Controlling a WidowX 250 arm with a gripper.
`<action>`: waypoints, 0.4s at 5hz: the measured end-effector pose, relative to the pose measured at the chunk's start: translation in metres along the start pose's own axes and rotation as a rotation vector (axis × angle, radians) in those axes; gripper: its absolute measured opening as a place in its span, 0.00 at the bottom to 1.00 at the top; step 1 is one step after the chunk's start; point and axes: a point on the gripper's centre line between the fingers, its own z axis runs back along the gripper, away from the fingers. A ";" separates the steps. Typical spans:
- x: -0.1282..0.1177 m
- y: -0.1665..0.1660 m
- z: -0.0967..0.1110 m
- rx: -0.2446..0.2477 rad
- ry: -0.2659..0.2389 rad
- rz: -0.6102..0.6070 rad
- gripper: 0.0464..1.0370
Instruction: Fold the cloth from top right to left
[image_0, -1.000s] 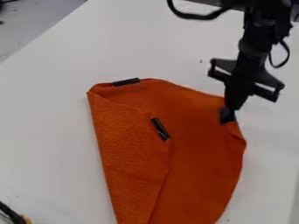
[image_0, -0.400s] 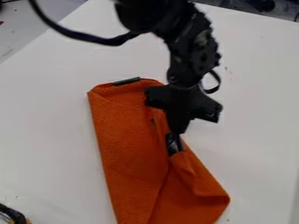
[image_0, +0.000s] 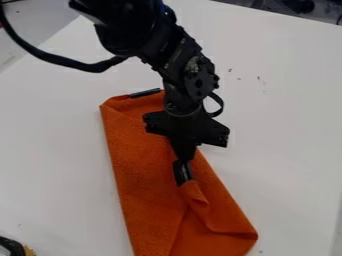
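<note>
A white table spans the view, with dark specks toward the upper right. Grey floor lies beyond it upper left, dark clutter top right.

Soft, diffuse light on white tabletop; faint shadows.

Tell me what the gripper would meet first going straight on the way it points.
The orange cloth: the gripper points down into it, with a fold pinched at its tip. The white table underneath would probably come next, though depth is hard to judge.
</note>
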 end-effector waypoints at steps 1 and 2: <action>-0.003 0.013 0.001 0.050 0.037 -0.020 0.03; -0.003 0.021 0.016 0.091 0.039 -0.029 0.18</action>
